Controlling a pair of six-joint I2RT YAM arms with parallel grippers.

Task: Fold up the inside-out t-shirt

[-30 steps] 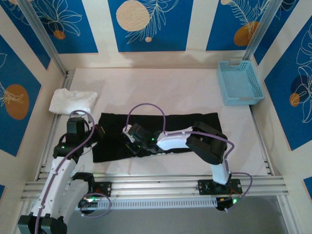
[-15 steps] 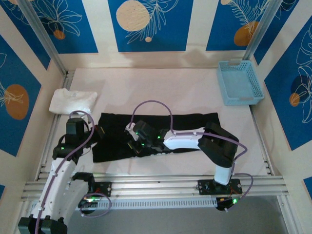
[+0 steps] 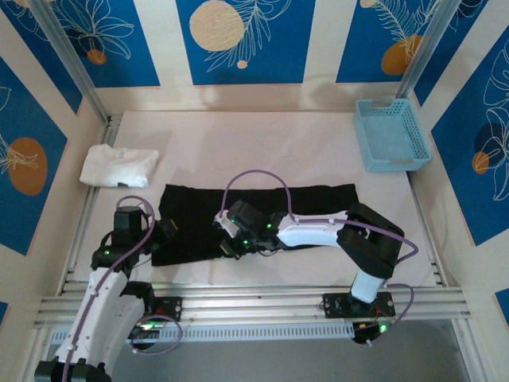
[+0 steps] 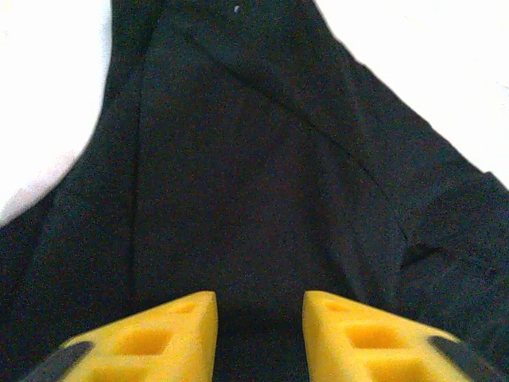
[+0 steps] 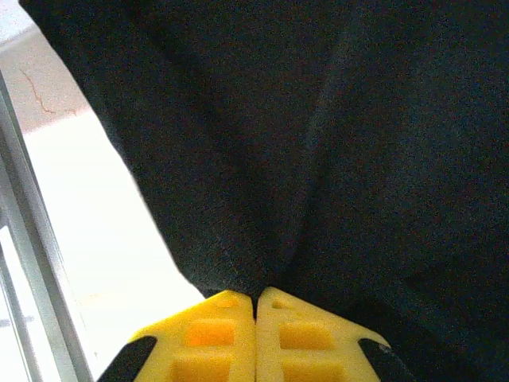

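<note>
The inside-out t-shirt (image 3: 302,203) is black and lies as a long folded band across the near half of the table. My left gripper (image 3: 165,231) hovers at the band's left end. In the left wrist view its yellow fingers (image 4: 159,338) stand apart over the dark cloth (image 4: 238,159), with nothing between them. My right gripper (image 3: 226,243) is at the band's near edge, left of centre. In the right wrist view it (image 5: 256,293) is shut, pinching the cloth (image 5: 318,119), whose creases run into the fingertips.
A folded white t-shirt (image 3: 119,165) lies at the far left of the table (image 3: 262,143). A light-blue basket (image 3: 391,135) stands at the far right corner. The aluminium rail (image 3: 254,302) runs along the near edge, close to the shirt's hem.
My left gripper has opened, come lower over the shirt's left end and drawn back a little toward the near edge. My right gripper has shifted rightward and nearer, still shut on the cloth.
</note>
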